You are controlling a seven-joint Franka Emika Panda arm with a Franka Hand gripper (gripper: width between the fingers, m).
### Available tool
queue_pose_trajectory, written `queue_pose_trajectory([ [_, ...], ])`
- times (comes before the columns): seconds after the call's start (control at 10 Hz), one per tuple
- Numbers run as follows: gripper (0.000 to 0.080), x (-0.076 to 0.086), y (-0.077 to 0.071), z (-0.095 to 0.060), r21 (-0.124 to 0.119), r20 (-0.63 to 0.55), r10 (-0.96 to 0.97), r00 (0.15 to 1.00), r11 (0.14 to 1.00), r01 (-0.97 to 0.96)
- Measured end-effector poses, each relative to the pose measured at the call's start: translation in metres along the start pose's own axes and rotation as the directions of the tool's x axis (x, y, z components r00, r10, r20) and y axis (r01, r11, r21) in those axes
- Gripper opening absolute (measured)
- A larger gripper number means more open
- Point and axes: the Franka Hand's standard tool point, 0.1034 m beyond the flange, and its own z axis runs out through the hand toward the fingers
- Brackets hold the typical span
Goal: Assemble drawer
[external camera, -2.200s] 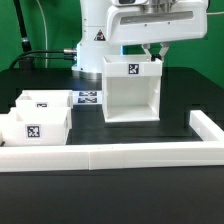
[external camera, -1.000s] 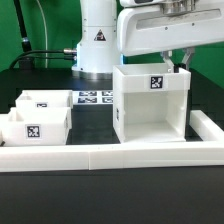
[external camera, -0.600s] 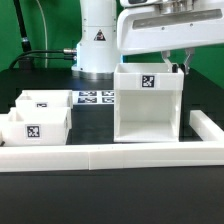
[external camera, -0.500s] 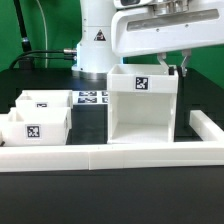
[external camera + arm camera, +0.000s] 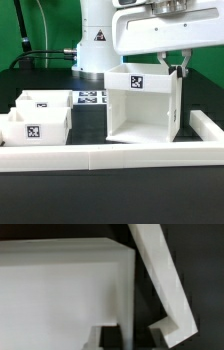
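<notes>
The white drawer housing (image 5: 143,108), a tall open-fronted box with a square tag on its top edge, stands on the black table at the exterior view's right. My gripper (image 5: 179,70) comes down from above and is shut on the housing's right side wall at its top edge. In the wrist view the housing (image 5: 60,291) fills most of the frame and its thin wall runs between my dark fingers (image 5: 107,338). Two small white trays (image 5: 35,117), each with a tag, sit one behind the other at the exterior view's left.
A long low white border wall (image 5: 110,156) runs along the table's front and turns back at the right (image 5: 206,125); it also shows in the wrist view (image 5: 165,286). The marker board (image 5: 88,97) lies flat behind the trays. The robot's base (image 5: 95,40) stands at the back.
The housing, held by my gripper, has come forward and to the exterior view's right from the back of the table, then shifted slightly left in the last half second. The trays have not moved.
</notes>
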Motion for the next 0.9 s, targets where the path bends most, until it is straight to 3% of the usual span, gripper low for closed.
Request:
queue_pose_trajectory([
  [0.2,0.0044,-0.002,-0.002,0.003,0.006,-0.006,0.192,0.981,0.981,-0.192],
  [0.3,0.0044,0.003,-0.006,0.003,0.038,-0.021,0.318,0.948,0.948,-0.317],
  [0.9,0.0045,0.007,-0.010,0.001,0.061,0.009,0.590,0.807,0.805,-0.590],
])
